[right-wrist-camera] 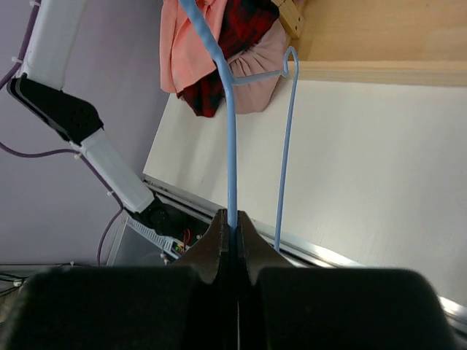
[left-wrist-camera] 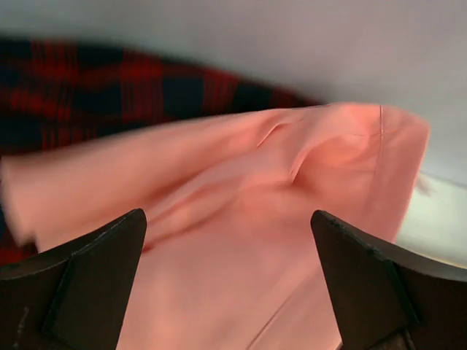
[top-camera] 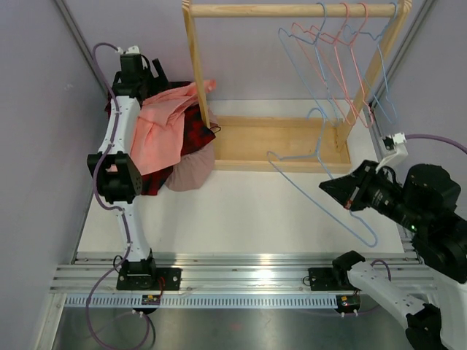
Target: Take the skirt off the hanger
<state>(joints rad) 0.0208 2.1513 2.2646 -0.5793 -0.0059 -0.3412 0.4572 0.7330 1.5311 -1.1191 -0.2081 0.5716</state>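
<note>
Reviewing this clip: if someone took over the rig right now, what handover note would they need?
Left tool: open, poised over the pink skirt, gripping nothing.
Right tool: shut on the blue hanger, which hangs bare above the table.
Skirt: off the hanger, lying on top of the clothes pile at the table's far left, beside the wooden rack.
Done: skirt and hanger are separated.
Left: probably only setting the hanger down or back on the rack, then pulling both arms back.
</note>
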